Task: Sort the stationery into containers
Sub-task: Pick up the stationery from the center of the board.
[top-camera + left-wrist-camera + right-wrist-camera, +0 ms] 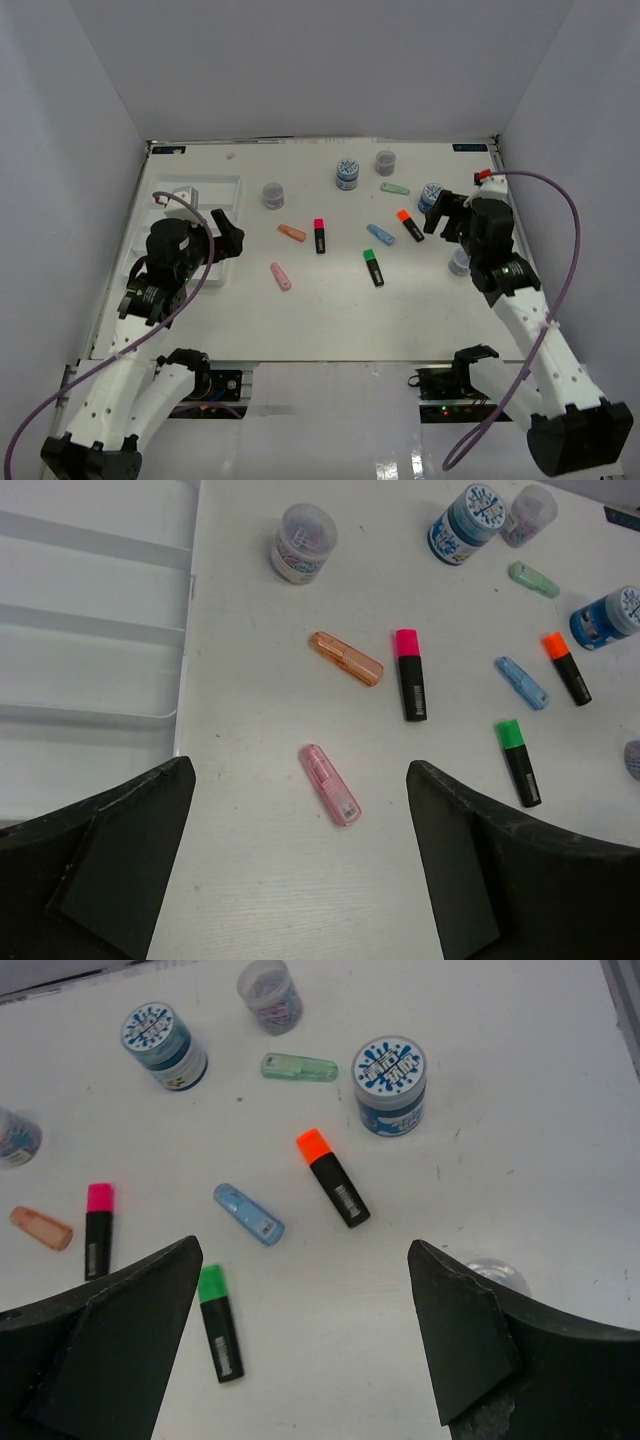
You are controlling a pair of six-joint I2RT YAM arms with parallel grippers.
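The left gripper (300, 780) was held above the table (250, 900) with its two fingers wide apart, and nothing was held in it. The pink marker (330, 785) was seen lying on the table under the gap between those fingers. The white tray (90, 680) was seen on the left, just beside that gripper.

The right gripper (302, 1250) was held up too, fingers wide apart, with nothing gripped.

The stationery was spread out on the table, away from the tray. The orange marker (346, 659) and the pink-capped highlighter (410, 675) were laid near each other. The blue marker (249, 1214) was seen between the orange-capped highlighter (333, 1178) and the green-capped highlighter (219, 1323). The green marker (299, 1067) was laid just beside a blue jar (390, 1085). A grey jar (497, 1275) was partly hidden by the right gripper's finger.
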